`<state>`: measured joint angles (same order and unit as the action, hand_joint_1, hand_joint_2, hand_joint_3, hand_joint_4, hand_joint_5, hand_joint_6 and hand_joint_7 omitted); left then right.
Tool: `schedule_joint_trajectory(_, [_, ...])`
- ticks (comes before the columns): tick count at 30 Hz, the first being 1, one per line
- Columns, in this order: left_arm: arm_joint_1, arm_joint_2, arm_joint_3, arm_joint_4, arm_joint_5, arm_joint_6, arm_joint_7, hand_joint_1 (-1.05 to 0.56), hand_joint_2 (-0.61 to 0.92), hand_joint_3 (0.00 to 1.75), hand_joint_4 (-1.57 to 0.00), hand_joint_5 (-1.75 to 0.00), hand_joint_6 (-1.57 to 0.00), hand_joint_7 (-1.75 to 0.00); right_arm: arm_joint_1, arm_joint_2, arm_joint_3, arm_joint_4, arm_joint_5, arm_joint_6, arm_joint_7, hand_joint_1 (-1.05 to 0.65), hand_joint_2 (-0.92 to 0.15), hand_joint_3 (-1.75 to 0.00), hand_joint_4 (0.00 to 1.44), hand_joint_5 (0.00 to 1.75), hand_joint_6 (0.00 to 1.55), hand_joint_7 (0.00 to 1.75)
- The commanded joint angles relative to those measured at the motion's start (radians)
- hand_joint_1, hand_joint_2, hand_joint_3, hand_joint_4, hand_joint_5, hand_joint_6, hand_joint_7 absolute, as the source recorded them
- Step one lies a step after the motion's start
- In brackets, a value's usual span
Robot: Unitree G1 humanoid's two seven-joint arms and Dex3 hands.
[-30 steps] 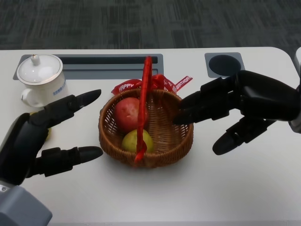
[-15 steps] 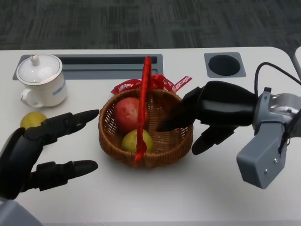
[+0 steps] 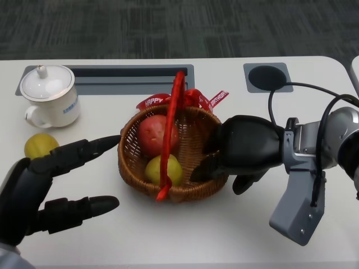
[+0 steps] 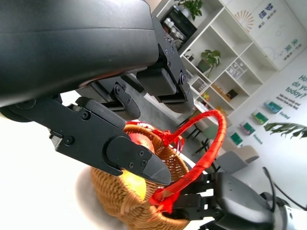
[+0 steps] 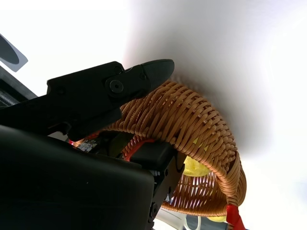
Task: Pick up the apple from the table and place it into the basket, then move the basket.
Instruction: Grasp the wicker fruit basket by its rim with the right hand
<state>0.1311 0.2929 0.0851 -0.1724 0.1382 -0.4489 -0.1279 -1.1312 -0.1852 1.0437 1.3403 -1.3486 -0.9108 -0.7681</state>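
A: left hand (image 3: 47, 185) is held open beside the basket (image 3: 188, 185), nothing gripped; right hand (image 3: 241, 154) is open astride the rim.
B: apple (image 3: 157, 134) is already seated inside; move step judged underway; a steady slide is needed.

white table (image 3: 168, 230), basket (image 3: 190, 188), lidded cup (image 3: 49, 95), yellow-green fruit (image 3: 39, 145)

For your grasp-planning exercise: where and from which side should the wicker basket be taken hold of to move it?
Grip the basket by its side walls, hands closing in from left and right: the red handle arches front to back, leaving both flanks free. The right hand is open astride its rim, not yet gripping.
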Motion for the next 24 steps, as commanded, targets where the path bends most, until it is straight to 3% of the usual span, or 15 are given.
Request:
schedule_joint_trajectory(1, [0.010,-0.013,0.009,-0.021,0.007,-0.002,0.021,-0.47,0.83,0.01,-0.76,0.00,-0.73,0.00,0.007,0.038,0.058,0.018,-0.023,0.027,0.021,-0.69,-0.86,-0.01,0.78,0.01,0.71,0.00])
schedule_joint_trajectory(7, [0.020,-0.051,0.011,-0.024,0.007,-0.024,0.033,-0.46,0.84,0.01,-0.76,0.00,-0.73,0.00,0.024,0.091,0.096,0.027,-0.002,0.058,0.030,-0.64,-0.90,-0.01,0.80,0.01,0.71,0.01])
schedule_joint_trajectory(11, [0.029,-0.067,0.019,-0.029,0.015,-0.032,0.046,-0.47,0.85,0.01,-0.77,-0.01,-0.74,-0.01,0.025,0.106,0.097,0.034,0.016,0.095,0.051,-0.50,-0.92,-0.11,0.84,0.02,0.75,0.02])
schedule_joint_trajectory(16, [0.033,-0.076,0.026,-0.027,0.030,-0.052,0.067,-0.48,0.86,0.01,-0.80,-0.02,-0.75,-0.01,0.020,0.098,0.019,0.051,0.115,0.131,0.181,-0.33,-0.92,-0.17,0.93,0.04,0.82,0.03])
schedule_joint_trajectory(24, [0.055,-0.094,0.035,-0.052,0.026,-0.078,0.078,-0.46,0.86,0.00,-0.84,-0.02,-0.77,-0.01,0.025,0.074,-0.097,0.060,0.249,0.228,0.404,-0.32,-0.92,-0.18,0.91,0.01,0.80,0.00])
